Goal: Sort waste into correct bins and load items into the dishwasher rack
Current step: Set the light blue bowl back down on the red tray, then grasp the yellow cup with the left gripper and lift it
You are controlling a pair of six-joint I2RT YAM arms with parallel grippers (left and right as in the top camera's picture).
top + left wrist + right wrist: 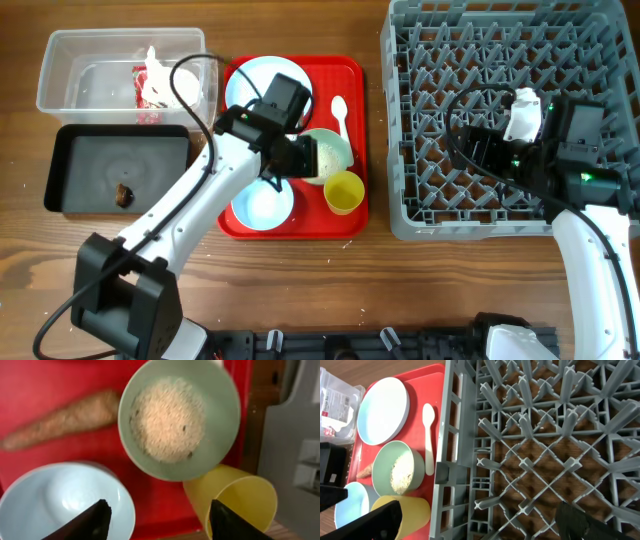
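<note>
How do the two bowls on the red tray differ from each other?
Colour: the green bowl is pale green, while the blue bowl is pale blue. Contents: the green bowl holds rice grains, while the blue bowl is empty. Both are round, upright, and stand on the red tray.

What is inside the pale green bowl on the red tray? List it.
The pale green bowl holds a mound of white rice grains across its middle. The rice covers the bowl's bottom, so anything beneath it is hidden.
</note>
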